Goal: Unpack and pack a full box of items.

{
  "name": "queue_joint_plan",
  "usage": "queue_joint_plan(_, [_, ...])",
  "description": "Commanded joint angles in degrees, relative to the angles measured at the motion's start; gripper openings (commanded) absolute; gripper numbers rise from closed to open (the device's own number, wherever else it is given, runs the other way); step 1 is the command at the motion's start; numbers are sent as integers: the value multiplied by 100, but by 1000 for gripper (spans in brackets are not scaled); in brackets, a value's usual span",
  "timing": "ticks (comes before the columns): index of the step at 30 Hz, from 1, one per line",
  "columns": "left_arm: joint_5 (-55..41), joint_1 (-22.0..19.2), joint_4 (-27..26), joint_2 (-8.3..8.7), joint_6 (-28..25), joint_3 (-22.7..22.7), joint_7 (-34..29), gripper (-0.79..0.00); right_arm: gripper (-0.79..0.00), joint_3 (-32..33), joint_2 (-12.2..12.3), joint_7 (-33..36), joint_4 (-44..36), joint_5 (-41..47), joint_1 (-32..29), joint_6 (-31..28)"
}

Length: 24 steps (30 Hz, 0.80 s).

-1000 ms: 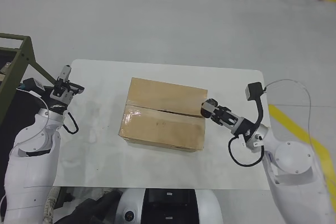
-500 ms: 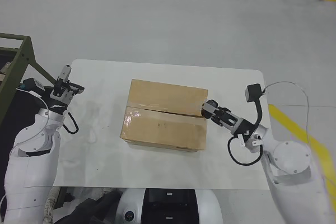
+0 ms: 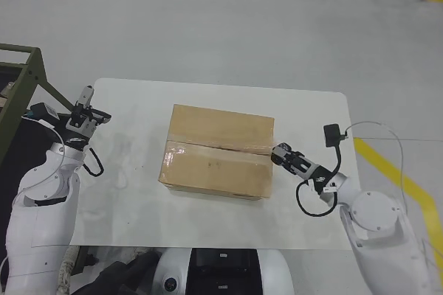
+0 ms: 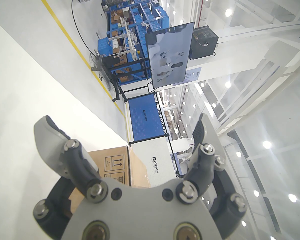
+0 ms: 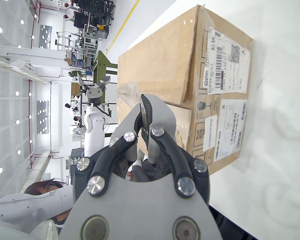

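Note:
A closed cardboard box (image 3: 218,151) lies in the middle of the white table (image 3: 133,206), with shiny clear tape (image 3: 221,145) along its top seam. My right gripper (image 3: 280,152) sits just off the box's right end at seam height. In the right wrist view it (image 5: 142,102) is shut, with a crumpled end of clear tape (image 5: 128,89) at its fingertips and the box's labelled end face (image 5: 222,81) close behind. My left gripper (image 3: 88,112) hovers at the table's left edge, well apart from the box. It (image 4: 125,121) is open and holds nothing, with the box (image 4: 115,161) beyond it.
A green metal cart (image 3: 15,81) stands off the table's left side, beside my left arm. Bare table surface surrounds the box on all sides. A yellow floor line (image 3: 399,184) runs past the table's right side.
My right gripper has lowered at the box's right end to seam height, staying shut. The tape along the seam now looks lifted. The left arm has not moved.

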Motion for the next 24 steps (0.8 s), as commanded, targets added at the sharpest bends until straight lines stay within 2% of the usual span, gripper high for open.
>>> queue_joint_plan(1, [0,0,0,0,0,0,0,0,-785,-11,4,-14,61,9,-14,-18])
queue_joint_plan(17, [0,0,0,0,0,0,0,0,-785,-113,48,20,388,-123,82,246])
queue_joint_plan(24, [0,0,0,0,0,0,0,0,-751,-125,70,64,497,-143,127,298])
